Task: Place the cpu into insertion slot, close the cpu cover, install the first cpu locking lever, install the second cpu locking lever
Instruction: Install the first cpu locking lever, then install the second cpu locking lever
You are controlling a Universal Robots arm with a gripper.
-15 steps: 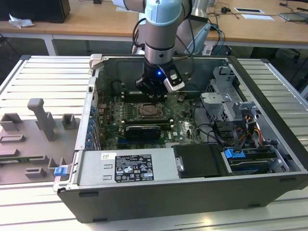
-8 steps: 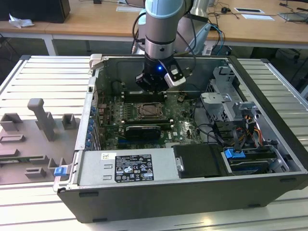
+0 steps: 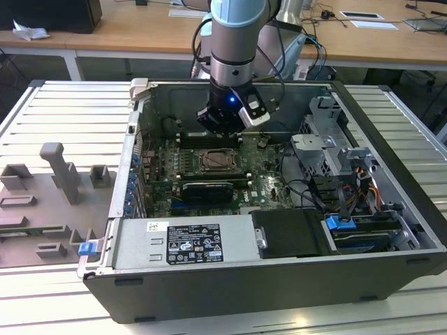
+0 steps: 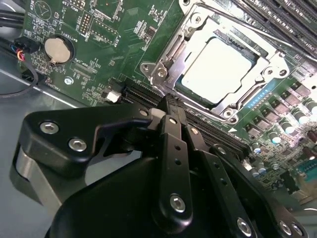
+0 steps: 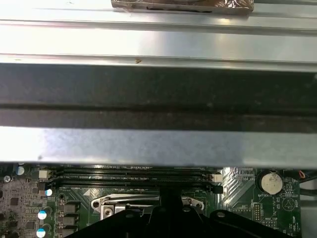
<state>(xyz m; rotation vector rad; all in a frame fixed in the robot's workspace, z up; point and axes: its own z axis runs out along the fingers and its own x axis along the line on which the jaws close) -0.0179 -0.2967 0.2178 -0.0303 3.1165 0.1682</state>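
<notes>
- The arm reaches down into an open computer case (image 3: pixel 279 279) that lies on a ribbed metal desk (image 3: pixel 63 118).
- In the exterior view the gripper (image 3: pixel 222 129) hangs over the far part of the green motherboard (image 3: pixel 167 164), just beyond the insertion slot (image 3: pixel 217 161).
- Fingers (image 4: pixel 171 121): in the second wrist view the two black fingers lie pressed together, with nothing between them; their tip stands close above the board beside the socket's edge. Contact with the board cannot be told.
- The cpu (image 4: pixel 220 69) sits flat inside the insertion slot, its pale metal top showing through the square window.
- The cpu cover (image 4: pixel 163 59) lies down over the socket, its silvery frame around the chip.
- Lever positions at the socket's sides cannot be made out with certainty.
- A round coin battery (image 4: pixel 54 49) sits on the board, apart from the socket.
- Long black memory slots (image 5: pixel 133 173) run beside the socket in the first wrist view, under the case's metal wall (image 5: pixel 158 144).
- A labelled power supply (image 3: pixel 185 244) occupies the near side of the case; drive cages and cables (image 3: pixel 335 174) stand at the exterior view's right.
- A grey fixture block (image 3: pixel 59 174) with upright pegs rests on the desk at the exterior view's left, outside the case.
</notes>
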